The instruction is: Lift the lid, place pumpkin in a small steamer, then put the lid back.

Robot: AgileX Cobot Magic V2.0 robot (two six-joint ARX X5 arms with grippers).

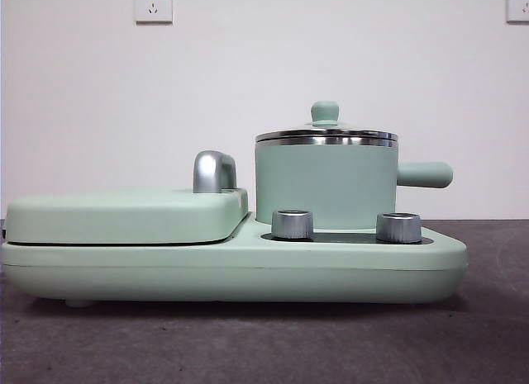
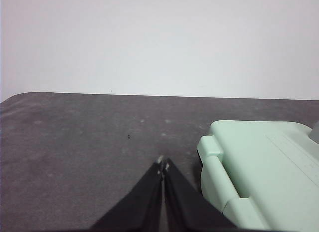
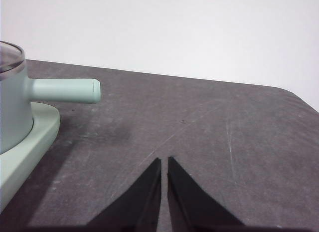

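Sitting lid (image 1: 326, 128) on small steamer (image 1: 324, 186), flat cover (image 1: 124, 215) just beside closed empty left gripper (image 2: 163, 166), steamer handle (image 3: 65, 90) near closed empty right gripper (image 3: 164, 161), table (image 3: 209, 122) bare ahead.

No readable text, label, brand, number or sign in any view; mint-green cylindrical pot (image 1: 326, 184), mint-green appliance base (image 1: 248, 272), two chrome knobs (image 1: 293, 224) and white wall sockets (image 1: 154, 4) all bear no legible marking
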